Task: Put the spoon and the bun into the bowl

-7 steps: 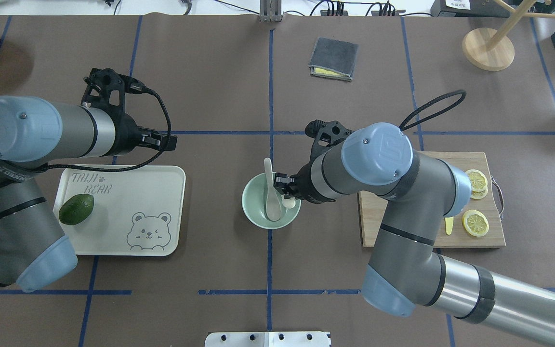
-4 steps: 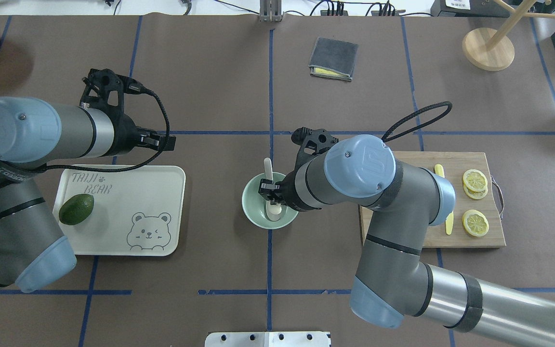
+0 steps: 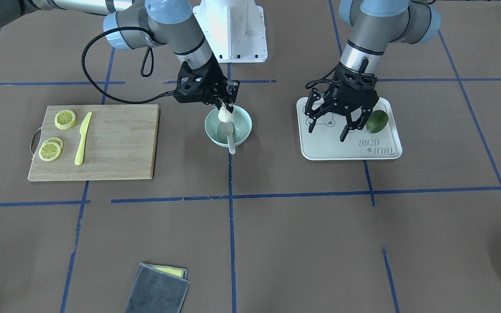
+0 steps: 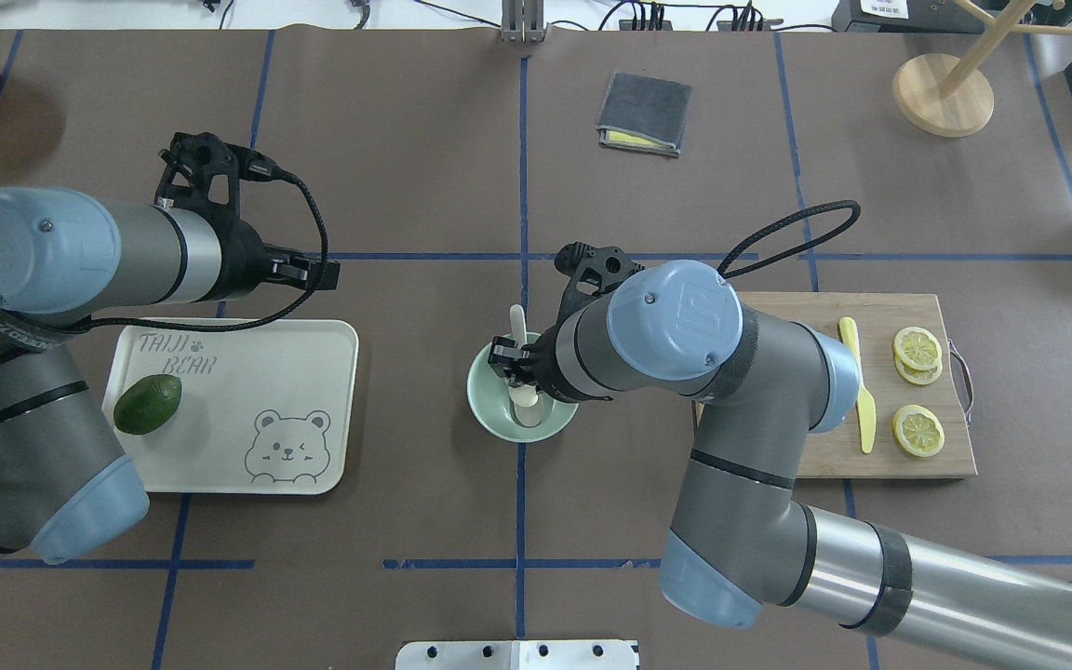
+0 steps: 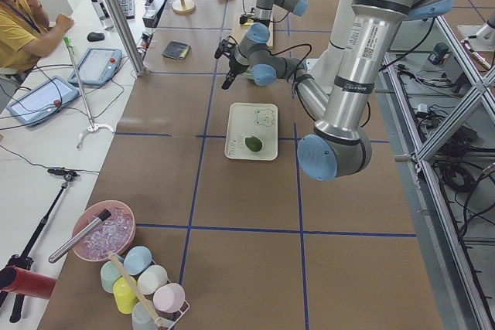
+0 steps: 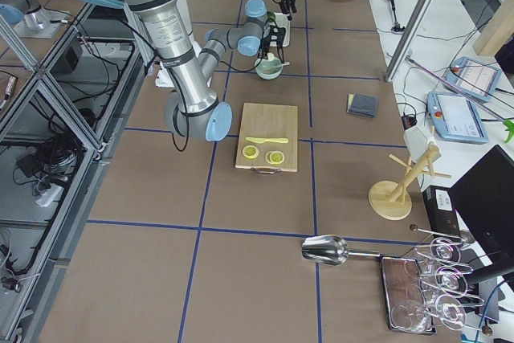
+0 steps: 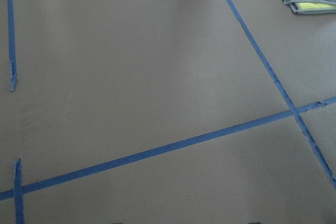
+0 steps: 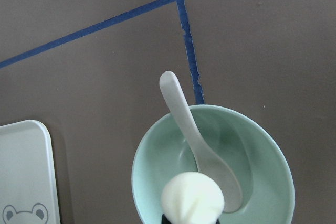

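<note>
You had the right gripper [image 3: 226, 108] clamped on the bun [image 3: 225, 116], holding it just over the bowl [image 3: 245, 124], toward the side nearer the robot. The spoon [image 3: 231, 141] lay in the bowl, its scoop on the bottom partly under the bun and its handle leaning over the rim away from the robot. Your left gripper [image 3: 333, 130] hung above the bear-print tray [image 3: 320, 150], fingers spread apart and holding nothing, with the avocado [image 3: 377, 121] lying on the tray just beside it
</note>
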{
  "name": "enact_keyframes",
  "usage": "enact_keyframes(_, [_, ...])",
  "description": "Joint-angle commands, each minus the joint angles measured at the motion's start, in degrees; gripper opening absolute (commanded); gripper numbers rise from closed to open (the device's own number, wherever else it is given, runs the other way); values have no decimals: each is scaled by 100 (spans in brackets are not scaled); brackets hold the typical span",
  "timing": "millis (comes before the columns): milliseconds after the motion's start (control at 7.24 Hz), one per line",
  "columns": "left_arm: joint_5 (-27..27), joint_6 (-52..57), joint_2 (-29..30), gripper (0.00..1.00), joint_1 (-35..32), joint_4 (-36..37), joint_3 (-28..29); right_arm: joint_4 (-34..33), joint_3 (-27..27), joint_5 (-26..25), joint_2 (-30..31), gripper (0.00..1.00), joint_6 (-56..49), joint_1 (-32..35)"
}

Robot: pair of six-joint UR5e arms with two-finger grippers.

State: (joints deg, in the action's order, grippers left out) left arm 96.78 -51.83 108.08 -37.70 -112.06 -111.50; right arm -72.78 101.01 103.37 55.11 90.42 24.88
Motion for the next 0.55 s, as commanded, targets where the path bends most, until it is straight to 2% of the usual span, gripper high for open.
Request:
enact_keyframes(0, [-10,-20,-6,84,0,0,15,0,-28,-62,0,51,2,0])
enact_keyframes(415, [-10,-29,-6,86,0,0,-3,0,-54,-71,-9,53,2,0])
